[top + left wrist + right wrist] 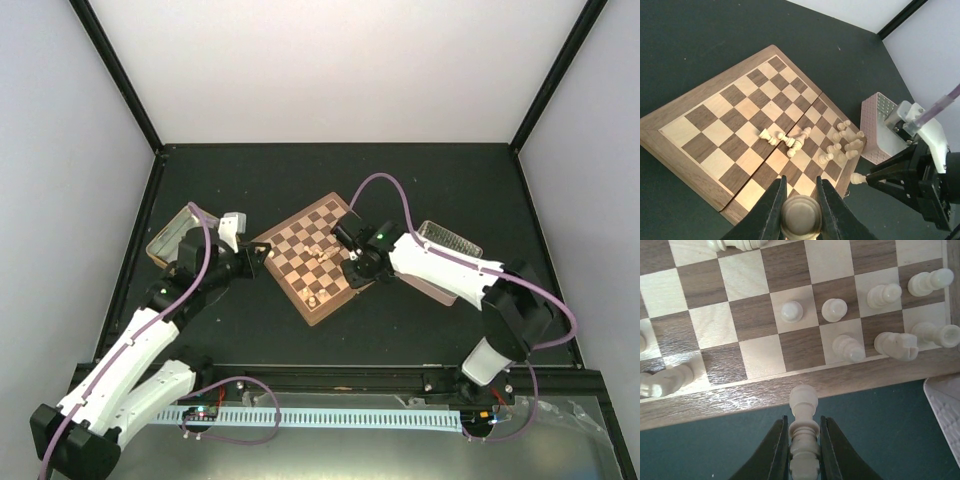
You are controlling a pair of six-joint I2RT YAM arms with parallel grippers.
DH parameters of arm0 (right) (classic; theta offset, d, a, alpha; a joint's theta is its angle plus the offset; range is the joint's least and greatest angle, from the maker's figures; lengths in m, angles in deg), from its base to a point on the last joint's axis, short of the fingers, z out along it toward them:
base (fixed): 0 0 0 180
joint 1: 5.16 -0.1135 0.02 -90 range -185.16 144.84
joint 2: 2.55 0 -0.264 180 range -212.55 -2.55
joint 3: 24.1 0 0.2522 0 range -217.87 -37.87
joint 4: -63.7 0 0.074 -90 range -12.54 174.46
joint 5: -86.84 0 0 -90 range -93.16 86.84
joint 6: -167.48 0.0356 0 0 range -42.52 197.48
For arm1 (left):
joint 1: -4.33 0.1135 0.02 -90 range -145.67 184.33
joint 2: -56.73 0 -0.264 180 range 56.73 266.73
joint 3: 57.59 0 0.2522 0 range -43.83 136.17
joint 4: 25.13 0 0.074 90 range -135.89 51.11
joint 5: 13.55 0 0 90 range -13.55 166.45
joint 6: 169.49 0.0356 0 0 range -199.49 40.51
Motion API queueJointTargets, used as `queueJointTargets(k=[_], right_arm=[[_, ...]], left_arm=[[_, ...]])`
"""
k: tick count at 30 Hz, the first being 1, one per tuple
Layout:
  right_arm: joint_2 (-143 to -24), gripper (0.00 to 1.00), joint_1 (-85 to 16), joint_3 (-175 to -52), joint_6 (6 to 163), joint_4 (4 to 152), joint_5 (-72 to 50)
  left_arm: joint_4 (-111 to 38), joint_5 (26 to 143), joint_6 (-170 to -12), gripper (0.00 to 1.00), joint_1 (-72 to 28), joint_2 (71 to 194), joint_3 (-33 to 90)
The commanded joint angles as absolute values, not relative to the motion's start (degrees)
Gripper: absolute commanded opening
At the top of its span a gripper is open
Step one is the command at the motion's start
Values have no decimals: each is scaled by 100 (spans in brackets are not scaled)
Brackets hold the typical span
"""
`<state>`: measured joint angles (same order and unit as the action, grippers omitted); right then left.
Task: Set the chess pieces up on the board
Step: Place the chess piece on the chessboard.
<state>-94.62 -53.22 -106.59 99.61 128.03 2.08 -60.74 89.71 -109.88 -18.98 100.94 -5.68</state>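
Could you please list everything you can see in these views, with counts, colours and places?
board: one, brown and tan squares, mid-table, turned diagonally.
standing pieces: at least seven, cream, clustered along the board's edge nearest the right gripper.
fallen pieces: a few, cream, lying mid-board.
left basket, right basket: two, plastic, flanking the board.
table: one, black.
left arm, right arm: two, white and black.
left gripper: shut on left-held piece, cream, at the board's left corner.
right gripper: shut on right-held piece, cream, just off the rim.
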Motion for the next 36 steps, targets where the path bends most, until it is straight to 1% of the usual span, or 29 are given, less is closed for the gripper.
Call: queueJointTargets(k=[1, 9, 15, 21, 25, 28, 32, 36], right_arm=[[-9680, 13, -5358, -10884, 9799, 12855, 479], [-10010, 14, -5355, -11031, 9804, 12638, 531], [-10179, 20, -5351, -11099, 9805, 12530, 628], [-10322, 21, -5352, -11160, 9781, 12477, 576], [-10320, 26, -5352, -11144, 9771, 12437, 533], [-10327, 25, -5358, -11121, 9774, 12413, 534], [-10319, 16, -5357, -11061, 9796, 12308, 582], [-10327, 15, -5353, -11024, 9811, 12225, 689]], left_arm=[[-6115, 8963, -10768, 2, -1878, 10125, -522], [-6083, 9114, -10799, 2, -1878, 10200, -470], [-6072, 9165, -10858, 2, -1883, 10187, -486], [-6086, 9253, -10858, 1, -1876, 10174, -485], [-6097, 9267, -10850, 2, -1878, 10164, -498], [-6098, 9271, -10862, 1, -1878, 10166, -507], [-6106, 9262, -10857, 1, -1877, 10147, -507], [-6113, 9262, -10858, 2, -1878, 10138, -512]])
